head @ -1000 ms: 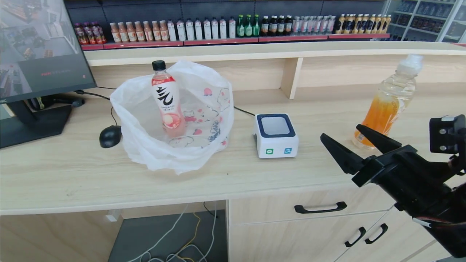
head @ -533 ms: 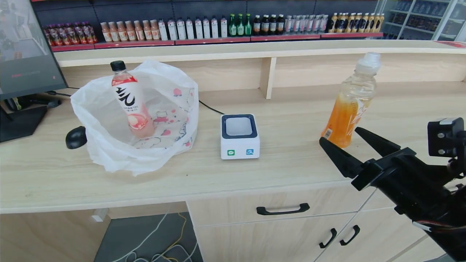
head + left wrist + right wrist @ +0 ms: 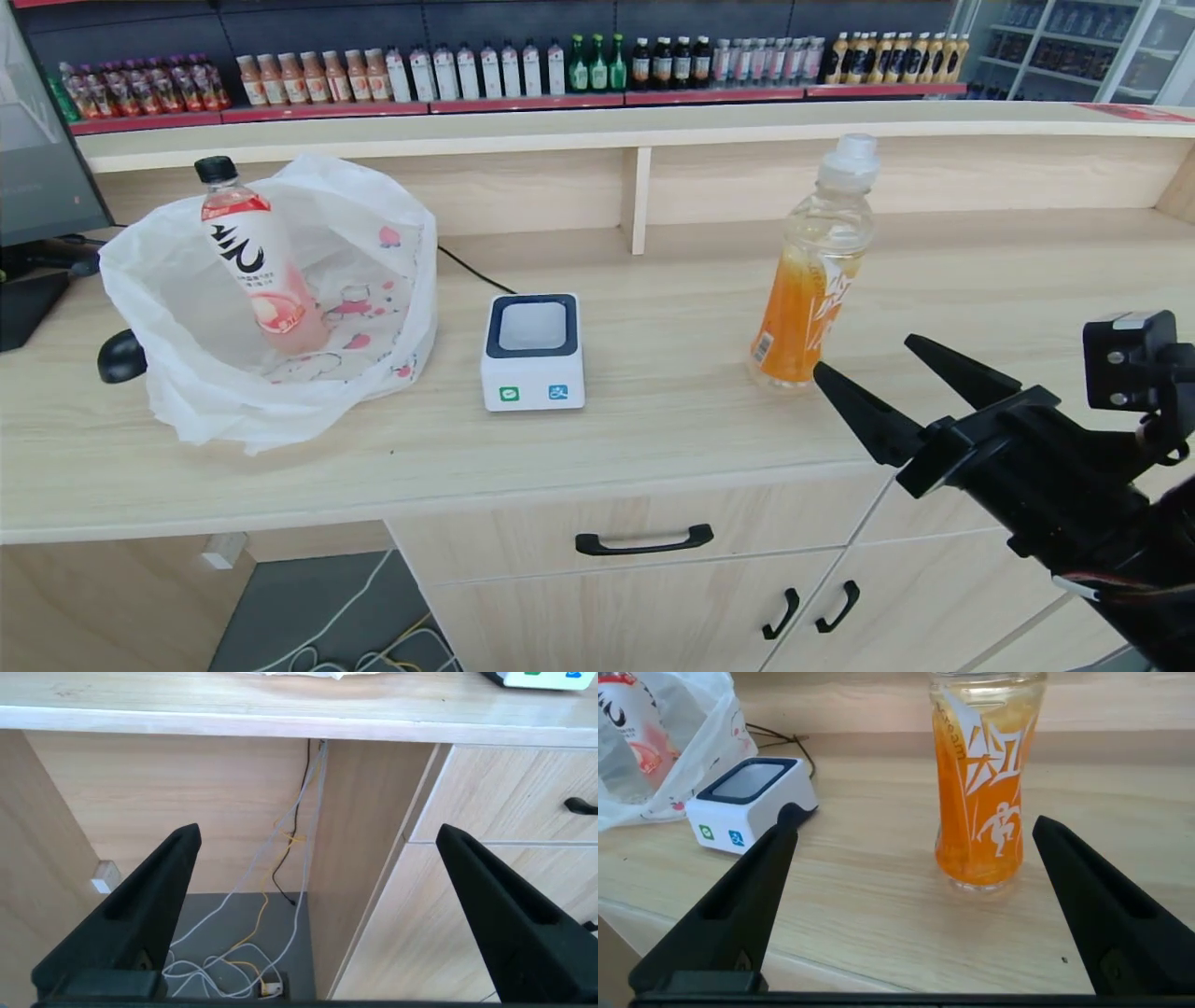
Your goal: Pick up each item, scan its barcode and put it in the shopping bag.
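Note:
An orange drink bottle [image 3: 810, 271] with a white cap stands upright on the wooden counter [image 3: 653, 429], right of the white barcode scanner [image 3: 533, 352]. My right gripper [image 3: 864, 359] is open just short of the counter's front edge, its fingertips close to the bottle's base and not touching it. From the right wrist, the bottle [image 3: 985, 793] stands ahead between the open fingers [image 3: 738, 905], with the scanner [image 3: 747, 798] off to one side. A white shopping bag [image 3: 187, 373] holds a pink bottle [image 3: 257, 271] leaning upright. My left gripper [image 3: 318, 849] is open, in front of the counter's edge.
A black mouse [image 3: 119, 357] and a monitor [image 3: 37, 187] sit left of the bag. A raised ledge with a divider [image 3: 635, 201] backs the counter, with shelves of bottles [image 3: 560, 70] behind. Drawers with black handles [image 3: 644, 541] lie below. Cables [image 3: 280, 905] hang under the counter.
The camera has swung right, so everything on the counter sits further left in the picture. The orange bottle now stands close in front of my open right gripper.

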